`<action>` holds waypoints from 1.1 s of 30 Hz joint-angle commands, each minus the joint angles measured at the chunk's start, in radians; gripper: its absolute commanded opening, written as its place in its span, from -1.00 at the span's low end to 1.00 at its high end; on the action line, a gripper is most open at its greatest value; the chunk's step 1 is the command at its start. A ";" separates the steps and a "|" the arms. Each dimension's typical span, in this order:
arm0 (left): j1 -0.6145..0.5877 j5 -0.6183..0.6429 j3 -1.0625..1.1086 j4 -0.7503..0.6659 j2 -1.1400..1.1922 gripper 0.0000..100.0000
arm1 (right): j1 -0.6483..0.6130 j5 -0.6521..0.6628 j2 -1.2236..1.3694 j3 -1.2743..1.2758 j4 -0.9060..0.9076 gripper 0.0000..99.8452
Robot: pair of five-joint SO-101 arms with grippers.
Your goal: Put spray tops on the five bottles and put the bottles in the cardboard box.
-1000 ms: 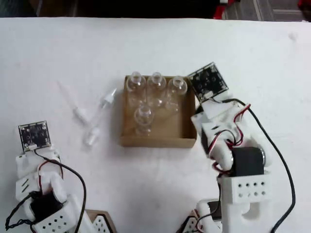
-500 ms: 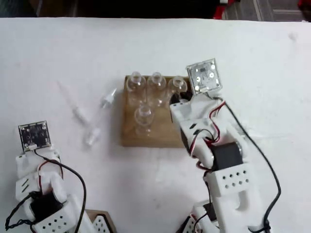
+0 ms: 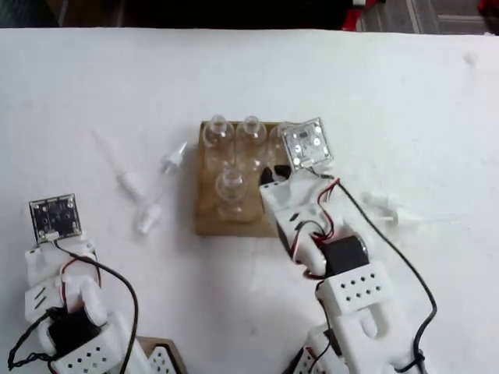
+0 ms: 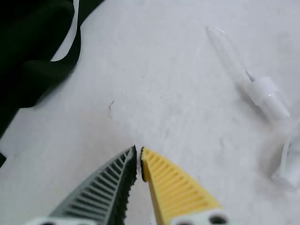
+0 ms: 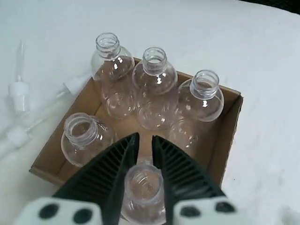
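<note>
- Because all 5 clear, round-bodied plastic bottles [image 5: 154, 79] stand inside the shallow brown cardboard box [image 5: 233, 123] with bare, open necks, the boxing looks ahead of the capping: none carries a top yet.
- The black-jawed right gripper [image 5: 144, 139] reaches down into the side of the box nearest the arms. Its jaws hug the neck of the 5th bottle [image 5: 143, 180], which I judge to be clasped. The neck is the narrow, stiff part that jaws can pinch without crushing the body.
- 3 bottles line the far wall and 1 more [image 5: 84, 136] stands in front of them, packed close, so the held one has little room beside it.
- The white spray tops [image 3: 148, 191], each with a thin clear tube, lie flat on the white table [image 3: 93, 78] left of the box. Two more lie to its right. All are well apart from any bottle neck.
- The left gripper [image 4: 138, 151] has its grey and yellow jaws pressed together on nothing. It hangs low over the table near 1 spray top [image 4: 267, 96], plausibly parked within reach of the tops.
</note>
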 commanded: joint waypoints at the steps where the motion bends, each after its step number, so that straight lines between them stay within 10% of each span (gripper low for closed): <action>1: -0.010 0.014 -0.009 -0.026 -0.013 -0.96 | -0.004 -0.008 -0.015 0.032 -0.058 -0.97; 25: -0.007 0.014 -0.008 -0.026 -0.013 -0.95 | -0.008 -0.003 -0.022 0.075 -0.073 -0.95; 33: -0.007 0.014 -0.008 -0.026 -0.013 -0.95 | -0.010 -0.006 -0.022 0.075 -0.067 -0.60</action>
